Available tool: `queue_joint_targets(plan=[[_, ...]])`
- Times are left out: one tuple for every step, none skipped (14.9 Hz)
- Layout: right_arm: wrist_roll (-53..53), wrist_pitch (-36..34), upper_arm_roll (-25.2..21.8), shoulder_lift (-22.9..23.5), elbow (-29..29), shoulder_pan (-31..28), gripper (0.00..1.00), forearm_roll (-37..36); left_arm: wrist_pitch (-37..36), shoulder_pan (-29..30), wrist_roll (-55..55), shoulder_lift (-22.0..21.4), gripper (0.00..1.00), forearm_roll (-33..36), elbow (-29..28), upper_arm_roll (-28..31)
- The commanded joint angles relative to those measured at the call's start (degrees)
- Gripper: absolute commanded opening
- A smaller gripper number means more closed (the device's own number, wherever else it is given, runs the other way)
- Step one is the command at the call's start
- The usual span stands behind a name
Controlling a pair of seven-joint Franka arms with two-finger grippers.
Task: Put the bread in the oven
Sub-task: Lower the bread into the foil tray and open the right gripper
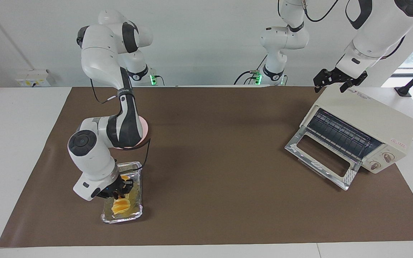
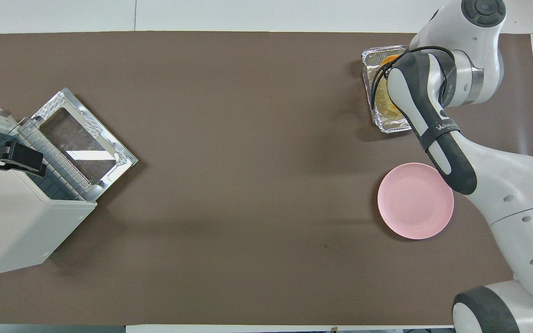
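The yellow-orange bread (image 1: 120, 206) lies in the silver foil tray (image 1: 137, 214) at the right arm's end of the table. A bit of it shows in the overhead view (image 2: 389, 58) past the arm. My right gripper (image 1: 119, 190) is down in the tray, right at the bread's nearer end; my own arm hides it from above. The cream-white oven (image 1: 362, 123) stands at the left arm's end, its glass door (image 1: 317, 157) folded down flat and its wire rack showing. My left gripper (image 1: 331, 85) hangs open and empty over the oven's top corner.
A round pink plate (image 2: 415, 200) lies beside the foil tray (image 2: 371, 54), nearer to the robots, half hidden by the right arm in the facing view. The oven (image 2: 12, 222) and its open door (image 2: 123, 155) take up the left arm's end of the brown mat.
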Motion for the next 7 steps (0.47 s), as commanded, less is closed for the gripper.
queue_joint_targets(plan=[[0.8, -1.49, 0.09, -0.48, 0.4, -0.18, 1.0, 0.82, 0.75, 0.55, 0.16, -1.22, 1.0, -0.68, -1.13, -0.28], [0.71, -2.28, 0.09, -0.92, 0.4, -0.36, 1.0, 0.64, 0.66, 0.55, 0.16, -1.31, 1.0, -0.68, -1.13, -0.28], [0.53, -3.51, 0.09, -1.18, 0.4, -0.62, 1.0, 0.38, 0.75, 0.55, 0.16, -1.31, 1.0, -0.68, -1.13, -0.28], [0.27, -4.65, 0.09, -1.45, 0.58, -0.88, 1.0, 0.03, 0.66, 0.55, 0.25, -1.31, 1.0, -0.68, -1.13, -0.28], [0.09, -5.1, 0.01, -1.88, 0.58, -1.15, 1.0, -0.06, 0.75, 0.55, 0.16, -1.31, 1.0, -0.68, -1.13, -0.28], [-0.87, -5.1, -0.17, -2.06, 0.58, -1.58, 1.0, -0.06, 0.75, 0.55, 0.16, -1.31, 1.0, -0.68, -1.13, -0.28], [-2.96, -5.1, -0.17, -2.15, 0.49, -2.46, 1.0, -0.06, 0.75, 0.55, 0.16, -1.31, 1.0, -0.68, -1.13, -0.28]])
